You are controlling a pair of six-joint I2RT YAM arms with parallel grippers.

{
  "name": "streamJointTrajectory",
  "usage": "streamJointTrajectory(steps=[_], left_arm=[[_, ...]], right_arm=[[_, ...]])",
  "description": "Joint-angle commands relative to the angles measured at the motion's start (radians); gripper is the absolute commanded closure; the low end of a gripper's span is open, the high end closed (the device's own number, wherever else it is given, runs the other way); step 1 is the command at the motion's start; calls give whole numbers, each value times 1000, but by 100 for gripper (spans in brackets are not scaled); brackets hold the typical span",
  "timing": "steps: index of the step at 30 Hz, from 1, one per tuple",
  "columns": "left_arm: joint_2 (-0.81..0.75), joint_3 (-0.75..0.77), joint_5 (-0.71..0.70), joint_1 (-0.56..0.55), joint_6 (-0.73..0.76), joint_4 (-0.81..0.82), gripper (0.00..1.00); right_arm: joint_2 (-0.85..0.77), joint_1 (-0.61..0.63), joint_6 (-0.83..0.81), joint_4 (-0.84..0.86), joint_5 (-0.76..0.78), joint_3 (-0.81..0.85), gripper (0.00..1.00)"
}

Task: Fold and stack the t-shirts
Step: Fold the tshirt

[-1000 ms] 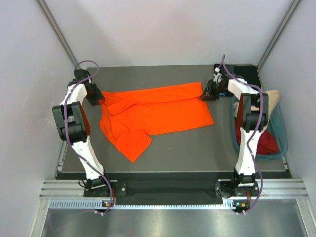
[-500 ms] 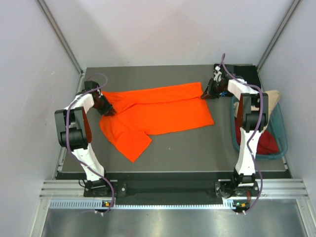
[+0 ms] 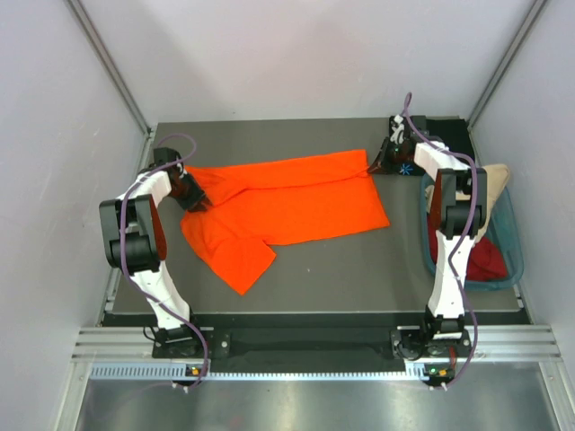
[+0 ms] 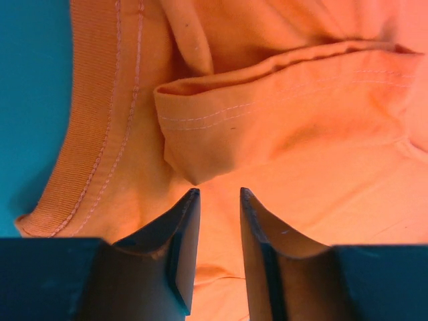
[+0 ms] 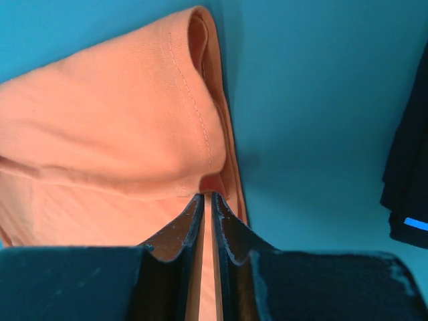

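Pale walls [image 3: 296, 63] on three sides; dark table [image 3: 359, 269] between them.

1. Orange shirt [image 3: 287, 202]: spread across the table's middle, collar end to the left, hem to the right, one sleeve trailing toward the near edge. Far side already folded over toward the middle.
2. Tub [image 3: 515, 256]: teal, at the table's right edge, well apart from the orange shirt. It holds a red shirt [image 3: 485, 260], with a beige shirt [image 3: 497, 175] draped over its far rim.
3. Black shirt [image 3: 449, 135]: at the far right corner, partly under the right arm.
4. Right hand [image 3: 379, 163]: at the hem's far corner, fingers pressed together on a thin layer of orange cloth.
5. Left hand [image 3: 190, 196]: at the collar end, fingers slightly spread and holding nothing.

Step in hand, as judged: adjusting the far side, already folded over. The next move calls for the left hand to close on cloth before either arm lifts.

View notes: only the left wrist view shows that hand [image 4: 217, 194] empty, a sleeve hem just beyond its tips. Only the right wrist view confirms that hand's pinch [image 5: 207, 195]. The tub appears in the top view alone.
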Motion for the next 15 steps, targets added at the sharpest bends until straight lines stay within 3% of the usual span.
streamJointTrajectory(steps=[1, 7, 15], left_arm=[[-69, 43, 24, 4, 20, 30, 64], [-53, 90, 102, 6, 1, 80, 61], [-37, 99, 134, 4, -45, 96, 64]], right_arm=[[-53, 1, -13, 16, 13, 41, 91], [-116, 17, 39, 28, 3, 41, 88], [-26, 32, 147, 45, -99, 81, 89]])
